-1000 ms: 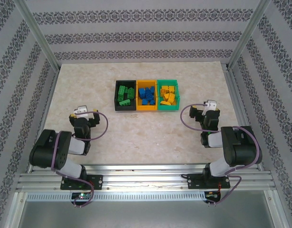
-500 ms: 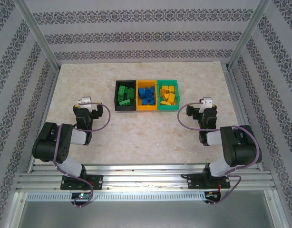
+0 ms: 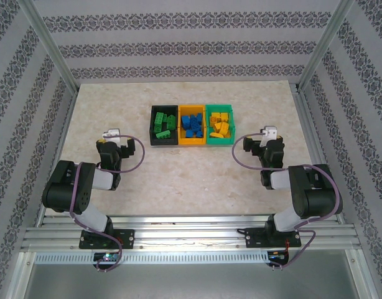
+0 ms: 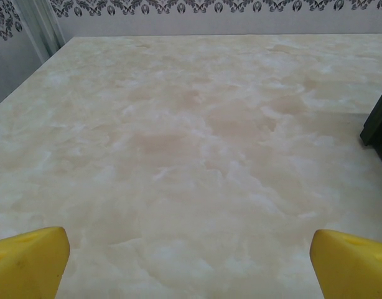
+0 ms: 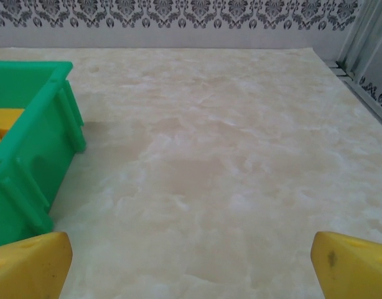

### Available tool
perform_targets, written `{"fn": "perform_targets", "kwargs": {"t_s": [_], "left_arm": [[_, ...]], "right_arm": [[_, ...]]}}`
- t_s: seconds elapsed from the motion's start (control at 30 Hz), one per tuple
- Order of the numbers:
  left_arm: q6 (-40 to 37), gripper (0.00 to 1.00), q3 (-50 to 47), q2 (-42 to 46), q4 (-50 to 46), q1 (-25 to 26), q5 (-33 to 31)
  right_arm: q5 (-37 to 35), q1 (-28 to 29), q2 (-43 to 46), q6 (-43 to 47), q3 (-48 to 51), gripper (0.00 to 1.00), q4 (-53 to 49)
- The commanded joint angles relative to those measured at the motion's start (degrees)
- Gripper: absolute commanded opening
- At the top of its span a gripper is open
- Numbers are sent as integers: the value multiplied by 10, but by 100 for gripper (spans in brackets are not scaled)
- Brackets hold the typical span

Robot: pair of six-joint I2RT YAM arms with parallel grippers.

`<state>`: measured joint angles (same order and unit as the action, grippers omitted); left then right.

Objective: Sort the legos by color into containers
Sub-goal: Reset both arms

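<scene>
All sorted, seemingly: green legos [image 3: 163, 123] in black bin [image 3: 163, 142]; blue legos [image 3: 192, 123] in orange bin [image 3: 191, 143]; yellow legos [image 3: 219, 123] in green bin [image 3: 219, 141]; left gripper [image 4: 190, 265], right gripper [image 5: 191, 265] spread wide, empty.

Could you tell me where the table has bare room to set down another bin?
The table is bare left of the black bin, right of the green bin, behind the row, and in front between the left arm and right arm. Crowded: the row itself, with the orange bin mid-row.
</scene>
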<state>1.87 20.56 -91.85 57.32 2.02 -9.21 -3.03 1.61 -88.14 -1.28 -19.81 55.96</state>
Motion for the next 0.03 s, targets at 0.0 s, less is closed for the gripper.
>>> {"fn": "perform_targets", "kwargs": {"t_s": [0.0], "left_arm": [[-6, 99, 4, 6, -5, -6, 1]], "right_arm": [[25, -4, 0, 1, -10, 98, 7]]}}
